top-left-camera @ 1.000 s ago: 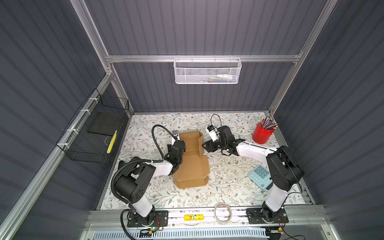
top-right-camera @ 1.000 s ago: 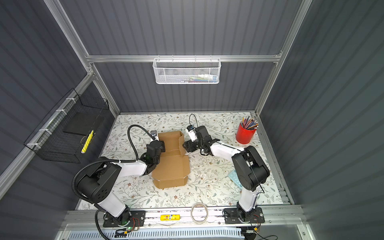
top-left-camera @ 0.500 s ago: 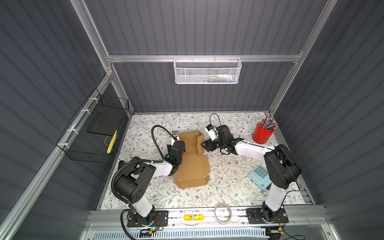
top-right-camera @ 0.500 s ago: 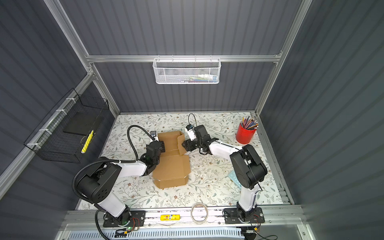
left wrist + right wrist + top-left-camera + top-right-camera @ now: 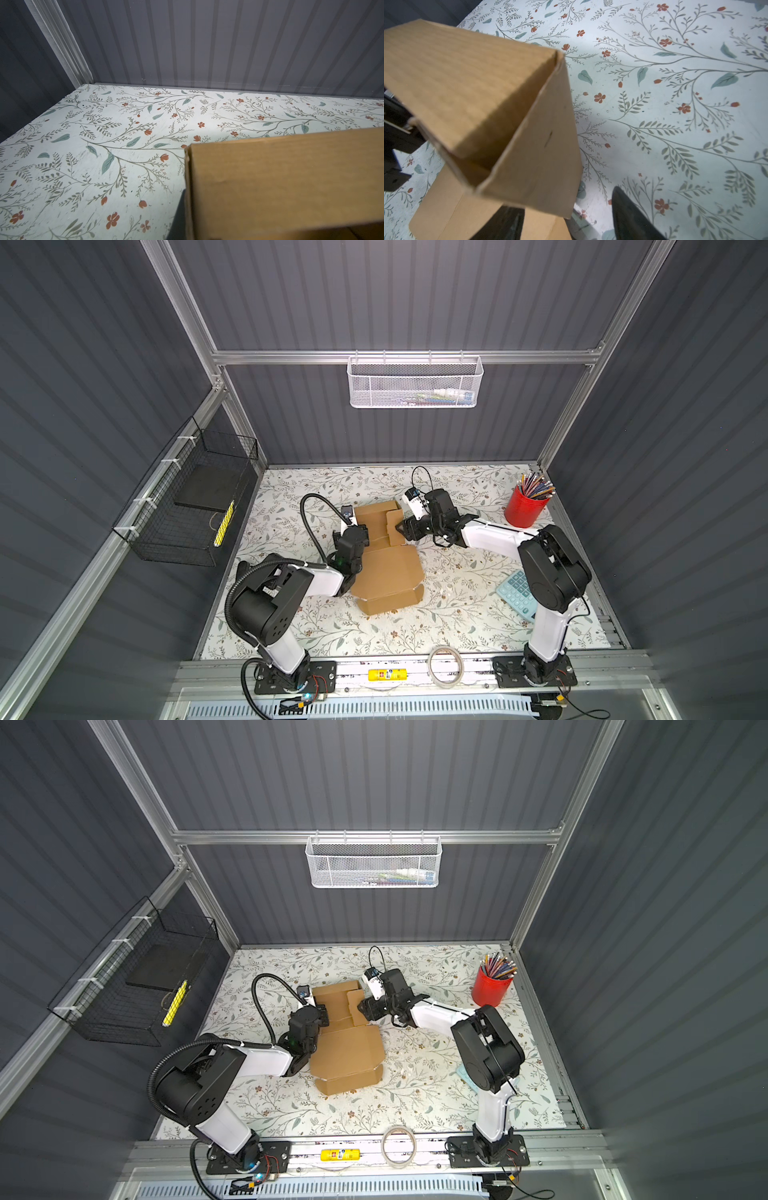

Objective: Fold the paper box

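Floral table (image 5: 465, 614) carries the paper box (image 5: 386, 572) near its middle, front panel lying flat, far walls raised; the left gripper (image 5: 360, 531) has its fingers pressed together on the wall facing the table's left edge; the right gripper (image 5: 400, 526) keeps its fingers (image 5: 629, 216) spread, one either side of the raised right flap.
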Available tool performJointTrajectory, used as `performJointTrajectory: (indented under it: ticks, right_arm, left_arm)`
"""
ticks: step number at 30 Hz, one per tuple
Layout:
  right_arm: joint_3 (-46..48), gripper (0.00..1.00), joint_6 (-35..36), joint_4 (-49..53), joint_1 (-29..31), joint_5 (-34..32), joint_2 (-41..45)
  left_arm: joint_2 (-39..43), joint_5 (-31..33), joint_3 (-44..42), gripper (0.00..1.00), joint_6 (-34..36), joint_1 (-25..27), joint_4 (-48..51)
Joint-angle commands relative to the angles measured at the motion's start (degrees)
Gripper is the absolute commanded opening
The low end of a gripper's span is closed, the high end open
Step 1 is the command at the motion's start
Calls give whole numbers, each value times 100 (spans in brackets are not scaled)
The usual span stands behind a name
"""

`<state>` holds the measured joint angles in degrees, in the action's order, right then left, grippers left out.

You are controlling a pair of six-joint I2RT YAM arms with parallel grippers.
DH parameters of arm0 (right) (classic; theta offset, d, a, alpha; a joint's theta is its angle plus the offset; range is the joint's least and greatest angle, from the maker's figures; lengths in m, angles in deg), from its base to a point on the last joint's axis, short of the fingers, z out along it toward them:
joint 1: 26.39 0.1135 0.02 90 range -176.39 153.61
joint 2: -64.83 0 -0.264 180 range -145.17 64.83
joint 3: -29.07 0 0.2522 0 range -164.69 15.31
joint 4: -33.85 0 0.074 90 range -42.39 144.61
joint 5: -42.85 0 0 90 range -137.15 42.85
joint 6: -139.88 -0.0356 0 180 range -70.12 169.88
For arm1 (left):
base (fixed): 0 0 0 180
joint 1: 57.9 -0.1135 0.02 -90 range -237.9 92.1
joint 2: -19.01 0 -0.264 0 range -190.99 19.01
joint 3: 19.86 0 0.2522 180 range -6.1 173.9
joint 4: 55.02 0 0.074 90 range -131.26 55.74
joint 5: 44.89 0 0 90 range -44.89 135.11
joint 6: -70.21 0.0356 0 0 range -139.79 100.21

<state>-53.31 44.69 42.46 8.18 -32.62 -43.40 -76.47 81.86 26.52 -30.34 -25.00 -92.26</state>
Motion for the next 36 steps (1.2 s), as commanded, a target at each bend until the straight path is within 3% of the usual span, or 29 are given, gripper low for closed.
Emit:
performJointTrajectory:
  ticks: [1, 21, 36]
  right_arm:
    - [-182, 65, 28, -157, 82, -347, -126]
    - [-60, 61, -630, -723, 513, -1731, -291]
    - [-214, 53, -860, -488, 788, -2634, -507]
  left_arm:
    - [-242, -318, -230, 0, 119, 5, 111]
    - [-436, -573, -357, 0, -4, 14, -225]
    - [-479, -504, -424, 0, -115, 40, -304]
